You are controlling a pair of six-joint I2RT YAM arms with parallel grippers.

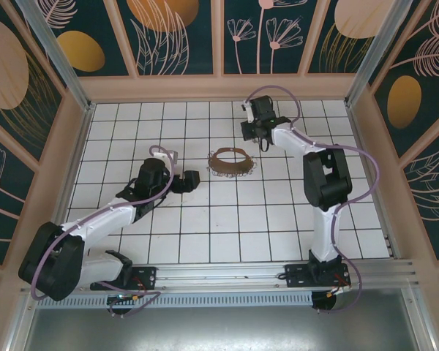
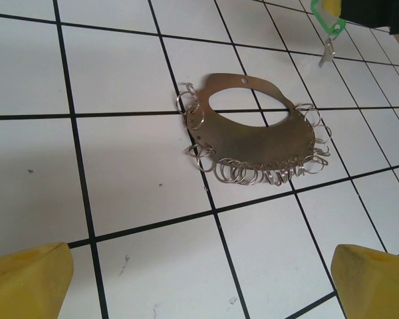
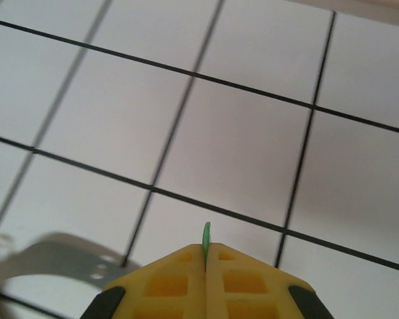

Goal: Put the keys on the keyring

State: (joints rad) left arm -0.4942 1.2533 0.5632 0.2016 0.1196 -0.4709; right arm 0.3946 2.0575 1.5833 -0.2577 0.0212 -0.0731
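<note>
The keyring is a flat brownish metal crescent with several small split rings along its edge, lying on the white tiled floor; it sits mid-frame in the left wrist view. My left gripper is open about a tile short of it, yellow fingers wide apart with nothing between them; from above it sits left of the keyring. My right gripper is shut on a green key, just right of and behind the keyring. The key hangs with its silver blade down.
White tiled floor with black grid lines, enclosed by wooden walls at the back and both sides. A metal rail runs along the near edge by the arm bases.
</note>
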